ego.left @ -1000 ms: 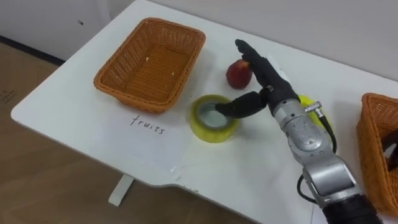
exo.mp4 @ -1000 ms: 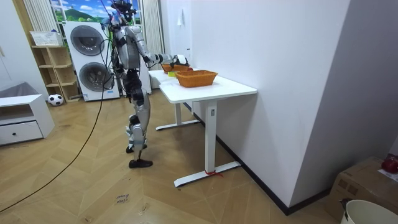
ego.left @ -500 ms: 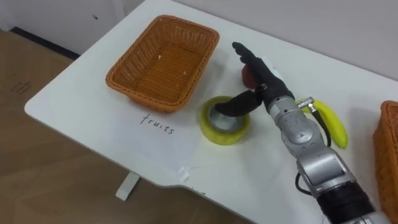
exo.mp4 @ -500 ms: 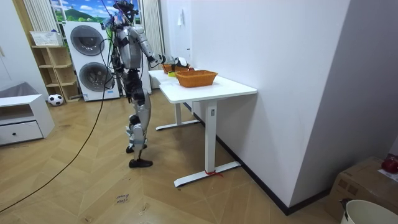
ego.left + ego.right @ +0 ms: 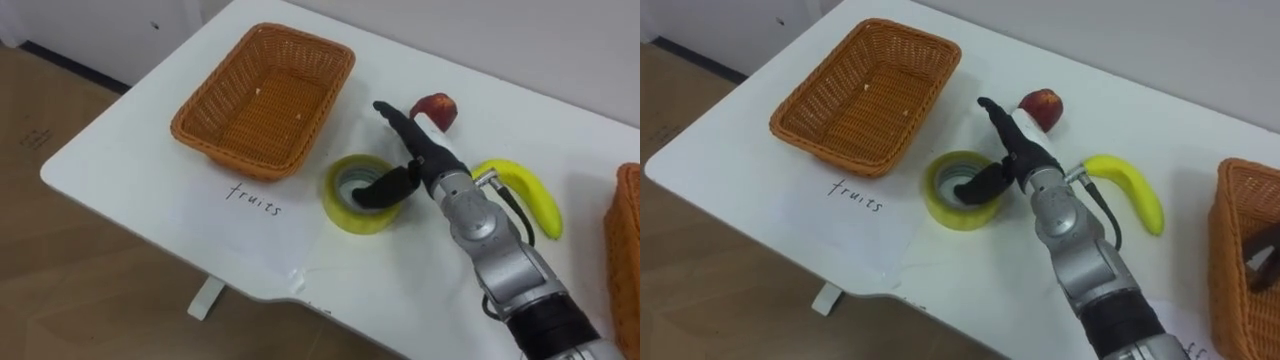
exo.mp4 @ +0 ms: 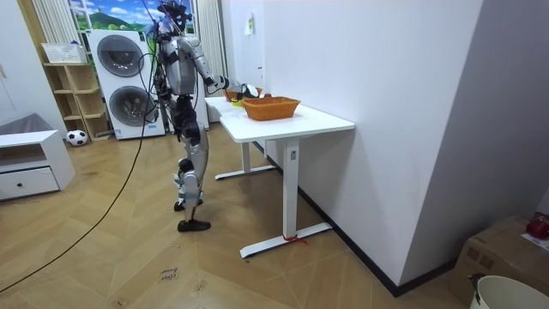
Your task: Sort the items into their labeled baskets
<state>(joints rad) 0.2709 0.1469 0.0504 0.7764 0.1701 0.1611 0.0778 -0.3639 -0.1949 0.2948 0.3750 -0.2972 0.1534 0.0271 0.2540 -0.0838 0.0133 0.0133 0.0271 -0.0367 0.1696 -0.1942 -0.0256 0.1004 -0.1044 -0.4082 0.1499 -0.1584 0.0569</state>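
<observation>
Right hand (image 5: 432,168) on tape roll (image 5: 345,211), roll sat flat on white table (image 5: 150,190).

Fingers were stretched straight toward 10–11 o'clock over the roll's far rim, thumb dipped into the hole; nothing was clamped or lifted. Apple (image 5: 437,108) lay at 1 o'clock of the roll, just behind the back of the hand and apart from the fingertips. Banana (image 5: 525,190) lay at 3 o'clock, beside the forearm. Empty wicker basket (image 5: 200,135) was at 10 o'clock, near the roll. Second wicker basket (image 5: 1240,240) sat at the table's 3 o'clock edge, well apart. Room view: robot stood upright at the table's long side, arm reaching over it.
</observation>
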